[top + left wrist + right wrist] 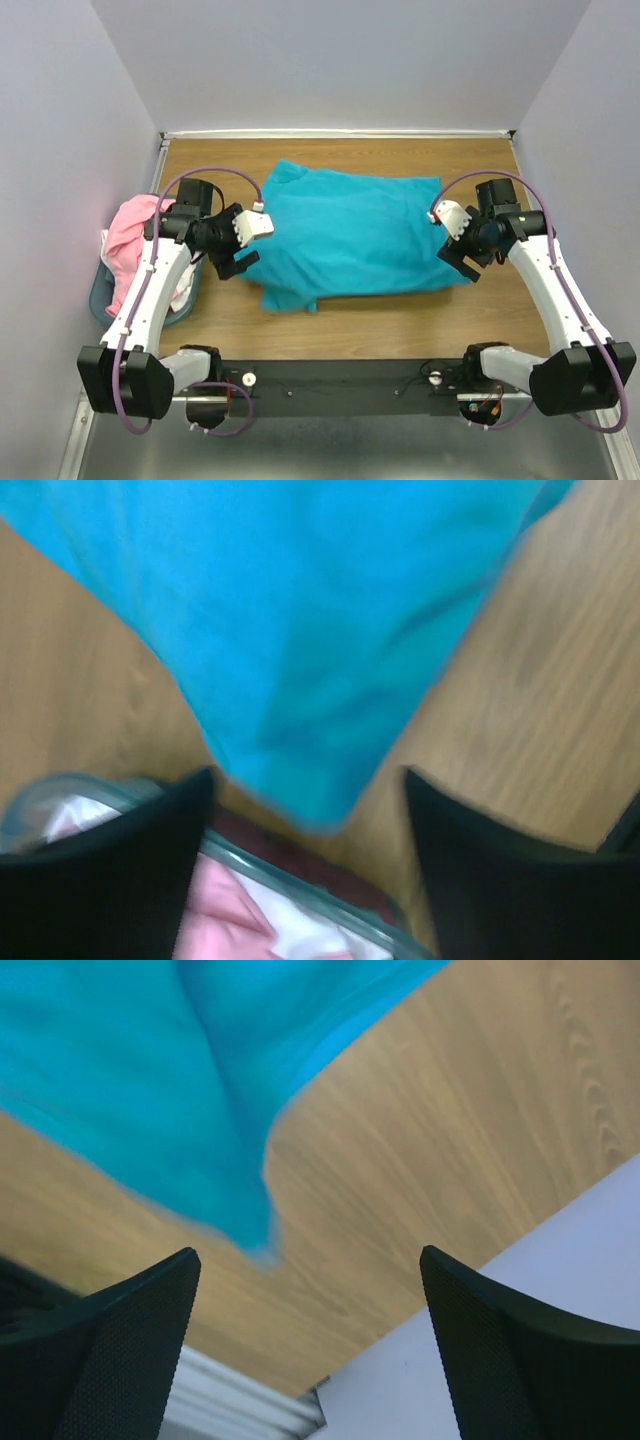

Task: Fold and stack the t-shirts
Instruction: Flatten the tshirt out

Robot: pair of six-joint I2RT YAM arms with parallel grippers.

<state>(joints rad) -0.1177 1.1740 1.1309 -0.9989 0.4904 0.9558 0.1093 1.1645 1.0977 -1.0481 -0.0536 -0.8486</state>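
Teal t-shirt, and pink and white clothes in view. Teal t-shirt [350,235] lies spread on wooden table [400,325], approx. centre, mostly flat, w/ a rumpled flap at its near-left corner. Pink and white clothes sit bunched in blue-grey basket [98,295] at table's left edge.

Left gripper [248,245] is at teal shirt's left edge, just beside basket. Jaws are wide apart, nothing clamped. Left wrist view is blurred: a shirt corner points toward the gap between fingers [120,880]; contact w/ cloth cannot be told.

Right gripper [453,240] is at shirt's right edge. Jaws are spread, nothing clamped. Right wrist view: shirt corner ahead of fingers [500,1360], bare wood between them.
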